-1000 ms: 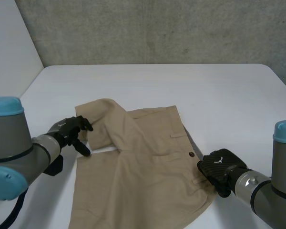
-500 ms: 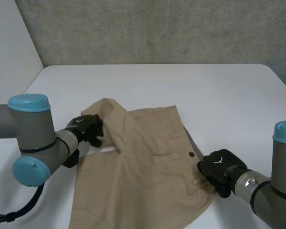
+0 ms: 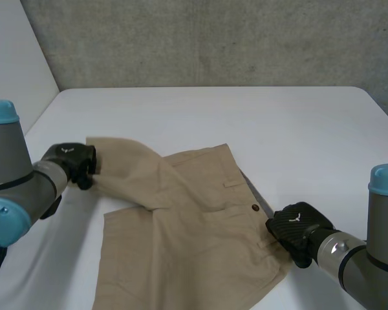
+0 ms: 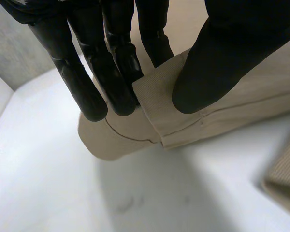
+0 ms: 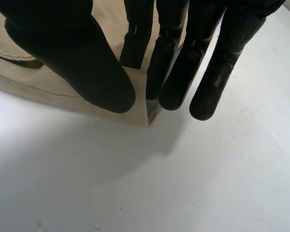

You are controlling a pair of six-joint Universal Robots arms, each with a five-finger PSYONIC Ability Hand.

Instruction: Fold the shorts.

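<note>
Khaki shorts [image 3: 194, 226] lie spread over the near middle of the white table [image 3: 246, 116], most of the cloth flat, with soft wrinkles running across it. One leg is drawn out to the left and ends at the left hand [image 3: 74, 165], which sits near the table's left edge at the far left corner of the cloth. From the left wrist, this hand's straight fingers [image 4: 113, 72] lie close together on one face of the leg's hem and the thumb [image 4: 208, 72] presses on the other face, so the hem is pinched between them; the stitched edge folds over just beyond the fingertips and hangs a little above the table. The right hand [image 3: 296, 229] is at the right edge of the shorts, near the robot, at a corner of the cloth. From the right wrist, its thumb [image 5: 82, 63] lies on top of that corner and the fingers [image 5: 164, 58], held side by side, close against it from the other side, nipping the corner's tip. A small dark button [image 3: 255, 207] shows on the shorts just left of the right hand, with a pocket flap [image 3: 233, 185] a little farther off. Behind the table rises a grey concrete wall [image 3: 213, 39].
</note>
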